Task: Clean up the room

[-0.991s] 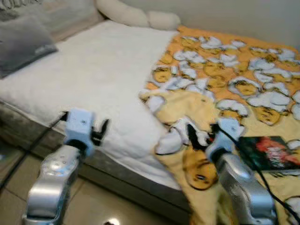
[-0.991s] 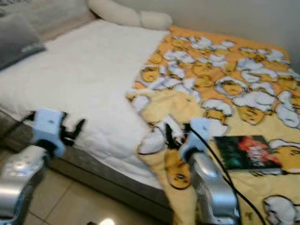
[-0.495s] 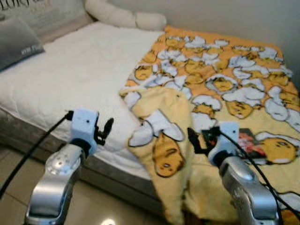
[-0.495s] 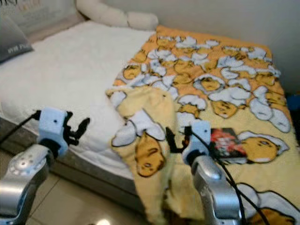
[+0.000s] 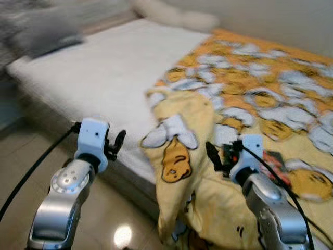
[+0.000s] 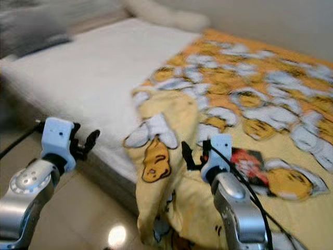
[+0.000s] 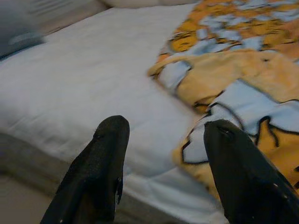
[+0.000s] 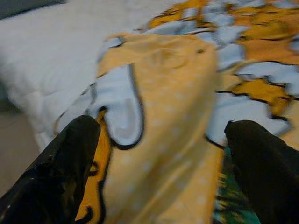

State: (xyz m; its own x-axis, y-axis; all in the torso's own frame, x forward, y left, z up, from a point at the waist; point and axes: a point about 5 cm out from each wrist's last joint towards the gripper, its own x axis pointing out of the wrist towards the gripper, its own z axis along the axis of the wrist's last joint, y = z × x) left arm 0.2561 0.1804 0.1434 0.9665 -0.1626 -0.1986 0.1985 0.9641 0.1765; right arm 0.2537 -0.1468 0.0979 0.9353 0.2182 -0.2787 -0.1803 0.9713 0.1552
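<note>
Between my right fingers [image 8: 51, 172] sits the folded-back flap of the yellow blanket [image 5: 182, 151]; right gripper [image 5: 217, 157] is spread wide, nothing held, hovering just beside that flap on its book side. Left gripper [image 5: 115, 145] is also wide and empty, held over the bed's near edge, well apart from the flap, with bare white mattress cover [image 7: 79, 88] ahead of it.

Step in hand, as I read it: approach. Both arms are up in front of the bed and no grasp has been made.

Next move probably means picking one target. Either close the right gripper on the flap's edge and pull it flat toward the white side, or go past it for the book [image 6: 250, 162], which lies on the blanket just beyond the right gripper. Head views are blurred, so I should settle before committing.

Blanket: yellow-orange with a repeating white and yellow cartoon print. It covers the side of the bed away from the grey pillow [image 5: 44, 32]. Its near corner is bunched and flipped, draping off the bed edge toward the tiled floor [image 5: 119, 229]. Soft cloth, so it will sag and slide when pinched.
</note>
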